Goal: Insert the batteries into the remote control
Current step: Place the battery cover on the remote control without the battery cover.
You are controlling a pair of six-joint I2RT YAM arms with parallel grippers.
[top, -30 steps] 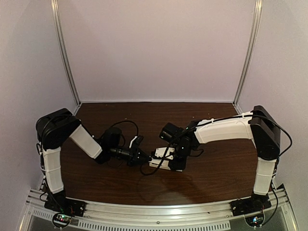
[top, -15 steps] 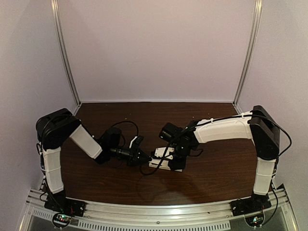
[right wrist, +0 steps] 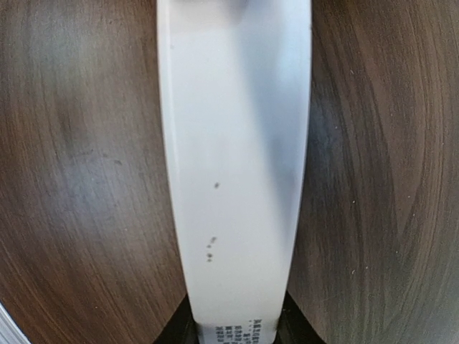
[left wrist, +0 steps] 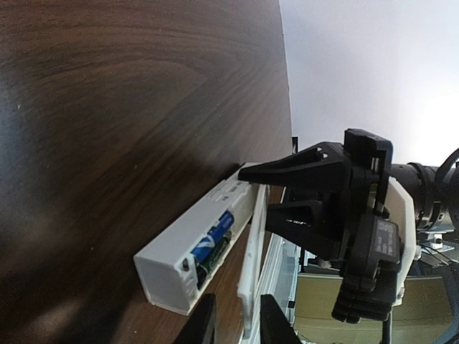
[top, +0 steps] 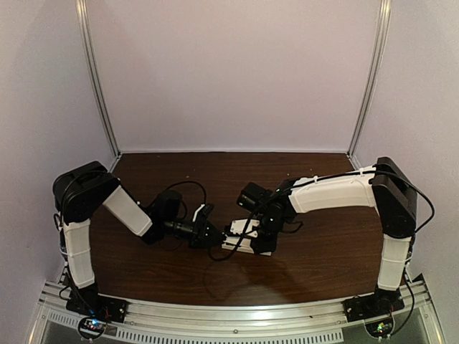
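The white remote control (left wrist: 183, 247) lies on its side on the dark table (left wrist: 107, 107). Its recess is open and holds a blue battery (left wrist: 215, 240) with a darker one (left wrist: 215, 256) beside it. My right gripper (right wrist: 237, 333) is shut on the cover strip's far end, and its black body shows in the left wrist view (left wrist: 323, 201). My right gripper holds the thin white cover strip (left wrist: 251, 265) on edge, just beside the open recess. In the top view both grippers, left (top: 214, 235) and right (top: 259, 240), meet at the remote (top: 240, 231) at the table's middle.
The metal rail (top: 229, 315) runs along the near table edge. Black cables (top: 190, 186) loop over the left arm. Pale walls and metal posts (top: 97, 86) close in the back and sides.
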